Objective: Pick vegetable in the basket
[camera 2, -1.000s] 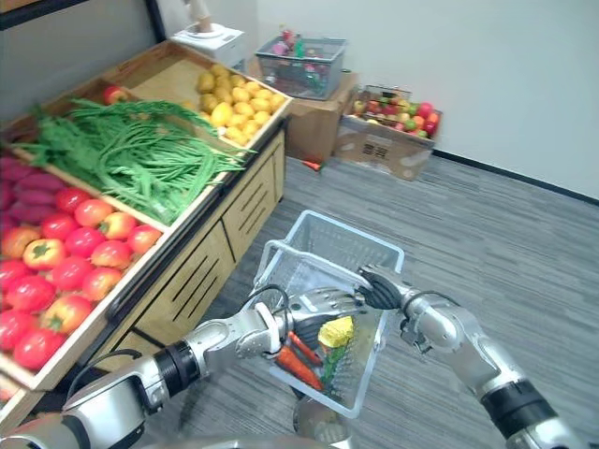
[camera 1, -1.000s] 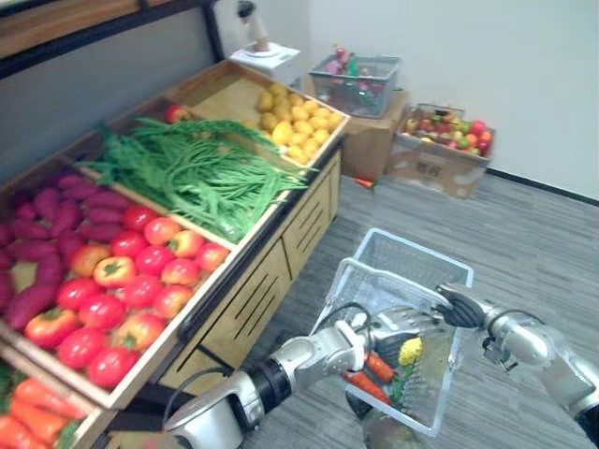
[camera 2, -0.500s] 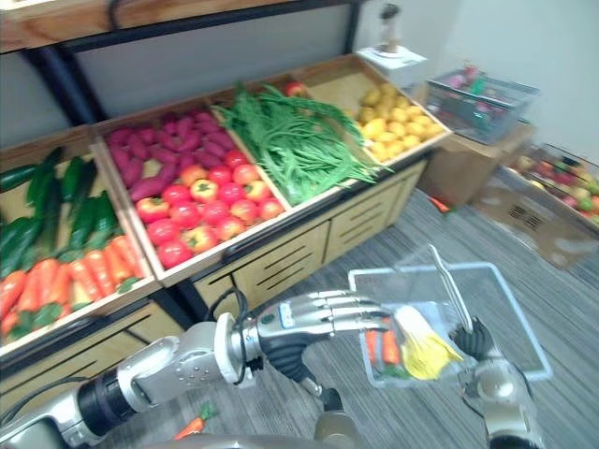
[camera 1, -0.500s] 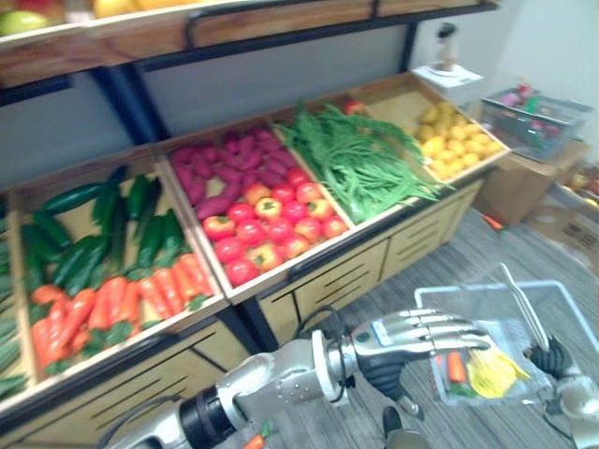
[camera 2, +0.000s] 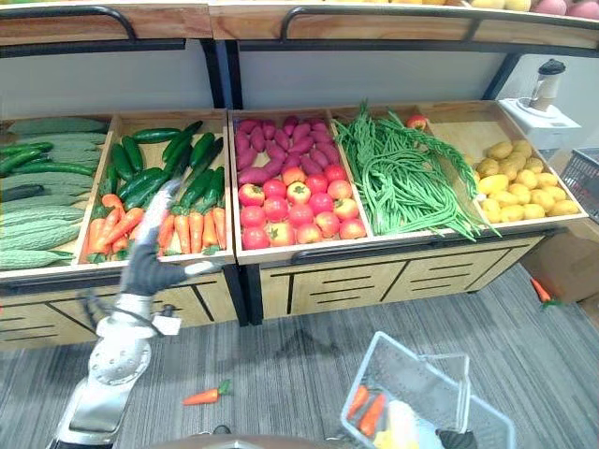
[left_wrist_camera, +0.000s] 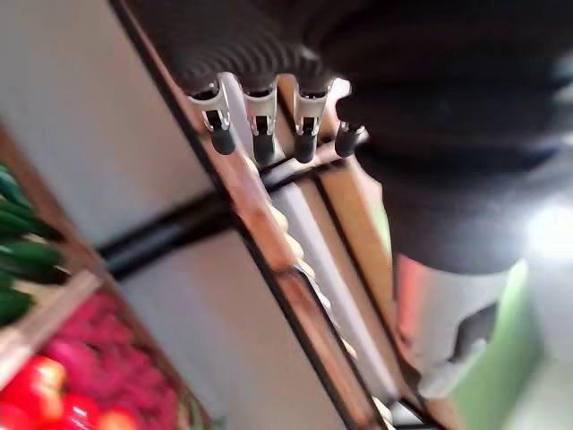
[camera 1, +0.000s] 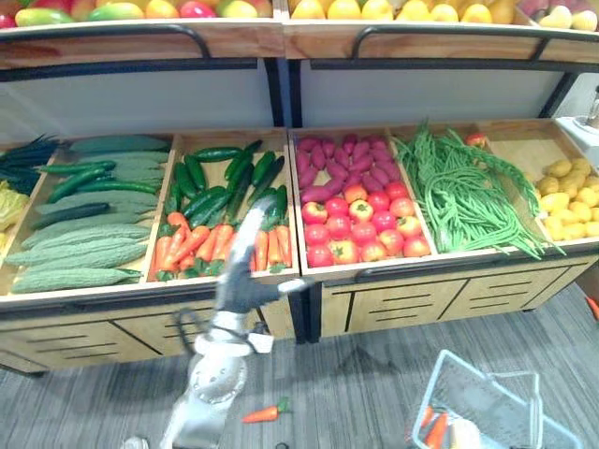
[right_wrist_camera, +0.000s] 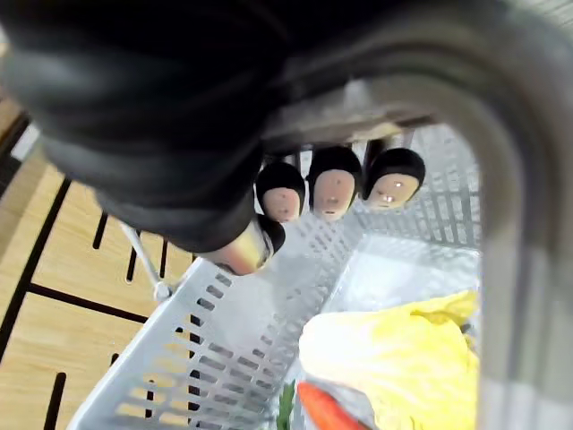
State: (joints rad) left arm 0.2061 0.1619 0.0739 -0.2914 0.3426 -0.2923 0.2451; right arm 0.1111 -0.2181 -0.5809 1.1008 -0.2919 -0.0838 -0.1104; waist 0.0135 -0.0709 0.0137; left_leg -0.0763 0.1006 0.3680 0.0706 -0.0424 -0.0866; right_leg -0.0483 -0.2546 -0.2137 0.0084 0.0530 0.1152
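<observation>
The basket (camera 2: 416, 374) is a pale plastic one sitting low at the robot's right. It's got a couple of carrots (camera 2: 367, 410) in it, plus a yellow leafy-looking vegetable (right_wrist_camera: 403, 358) lying right beside them. The right hand (right_wrist_camera: 333, 186) has its fingers curled round the basket's handle (right_wrist_camera: 506, 269), so the basket hangs from that hand; you can see the dark fingertips hooked under the grey bar in the right wrist view.

The left hand (camera 1: 241, 276) is up in the air in front of the stand, right around the front edge of the carrot bin (camera 1: 192, 243). It's blurry in the head views, but the left wrist view shows its fingers (left_wrist_camera: 260, 125) pretty much straight with nothing in them.

One loose carrot (camera 1: 262, 412) is lying on the grey floor in front of the stand, near the left arm and well apart from the basket.

Behind all that is the wooden stand. From the robot's left to right:
- pale green bumpy gourds (camera 1: 80, 248)
- dark cucumbers (camera 1: 225, 182), in the same bin as the carrots but further back
- tomatoes (camera 1: 360, 229) with purple sweet potatoes (camera 1: 342, 164) behind them
- a big heap of green beans (camera 1: 459, 192)
- small yellow produce (camera 1: 566, 201), can't tell exactly what

There's an upper shelf with mixed fruit (camera 1: 374, 9) above.
</observation>
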